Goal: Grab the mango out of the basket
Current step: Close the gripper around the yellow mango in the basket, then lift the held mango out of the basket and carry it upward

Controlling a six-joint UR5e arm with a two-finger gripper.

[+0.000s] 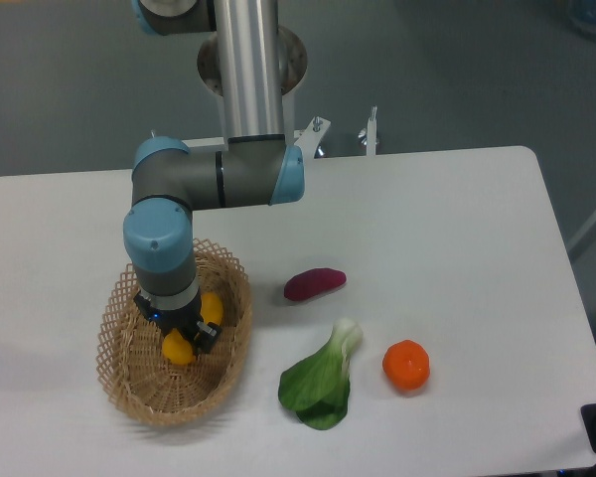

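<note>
We see gripper (pixel 186 333) down inside basket (pixel 119 383), jaws clamped across mango (pixel 177 348). Mango sits mid-basket, yellow ends showing at 1 and 7 o'clock of fingers. Purple tuber (pixel 314 283) at basket's 3 o'clock.

This looks like a robotics lab or test room rather than a home. A UR5e arm (pixel 219 179) on a metal column stands at the far edge of a plain white table (pixel 457 229) over grey flooring, with 2 small metal fixtures (pixel 368 132) clamped at that edge and produce laid out as props.
</note>
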